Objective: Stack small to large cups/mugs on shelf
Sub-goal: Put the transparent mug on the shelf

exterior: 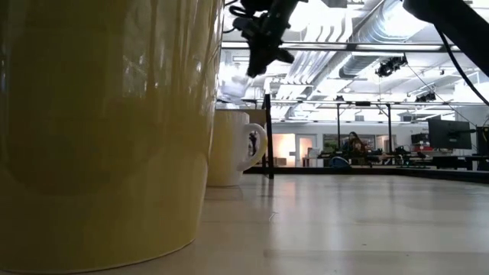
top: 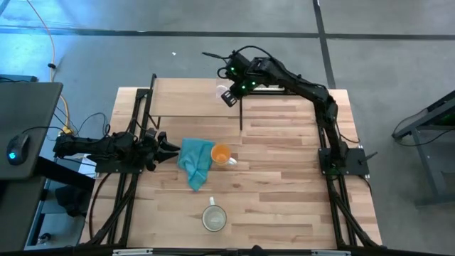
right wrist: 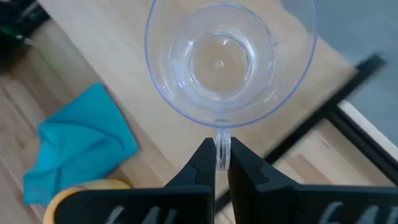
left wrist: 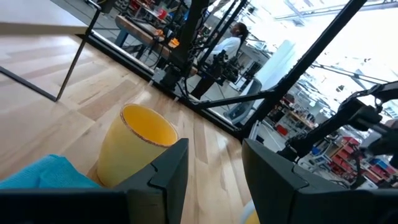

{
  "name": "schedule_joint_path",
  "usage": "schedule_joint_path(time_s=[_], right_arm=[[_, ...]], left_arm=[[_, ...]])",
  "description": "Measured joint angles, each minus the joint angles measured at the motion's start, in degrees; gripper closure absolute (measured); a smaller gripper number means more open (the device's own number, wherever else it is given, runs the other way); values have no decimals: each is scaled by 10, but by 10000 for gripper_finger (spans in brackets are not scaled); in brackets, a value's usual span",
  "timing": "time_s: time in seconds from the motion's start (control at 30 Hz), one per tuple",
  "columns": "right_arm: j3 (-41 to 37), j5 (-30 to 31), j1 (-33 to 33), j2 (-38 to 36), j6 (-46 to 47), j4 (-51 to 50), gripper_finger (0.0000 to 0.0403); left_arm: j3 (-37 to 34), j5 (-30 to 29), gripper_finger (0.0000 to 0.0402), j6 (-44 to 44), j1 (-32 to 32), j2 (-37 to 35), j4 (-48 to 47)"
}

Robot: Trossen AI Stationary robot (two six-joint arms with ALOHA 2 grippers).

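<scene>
My right gripper [top: 229, 97] is over the far middle of the table, above the pale shelf [top: 188, 96], shut on the small clear glass cup [right wrist: 227, 62], which also shows high in the low view [exterior: 233, 88]. The orange mug [top: 222, 154] stands upright mid-table beside the teal cloth [top: 195, 162]. The cream-white mug [top: 214, 218] stands near the near edge. My left gripper [top: 169, 148] is open, raised over the table's left, just left of the cloth. In the left wrist view its fingers [left wrist: 168, 171] point past the orange mug [left wrist: 134, 146], which is to their left. My right gripper pinches a narrow clear part [right wrist: 222, 146] that sticks out from the glass cup's side below the rim, between its two fingers. The fingers come from above, slanting down. The cup is lifted clear over the shelf, its mouth facing the wrist camera.
Black frame posts [top: 241, 114] stand at the shelf's edges. One post [exterior: 268, 137] rises behind the mug [exterior: 229, 149] in the low view. Bare planks lie right of the mugs. A desk with a mouse [top: 18, 149] sits off the table's left. People [exterior: 353, 145] show far behind.
</scene>
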Motion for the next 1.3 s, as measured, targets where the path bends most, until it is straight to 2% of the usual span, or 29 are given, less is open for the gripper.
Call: schedule_joint_path(time_s=[0.33, 1.3], right_arm=[[-24, -6, 5, 0, 1, -10, 402], [-24, -31, 7, 23, 3, -4, 388]], left_arm=[[0, -12, 263, -3, 0, 0, 3], [0, -5, 263, -11, 0, 0, 2]])
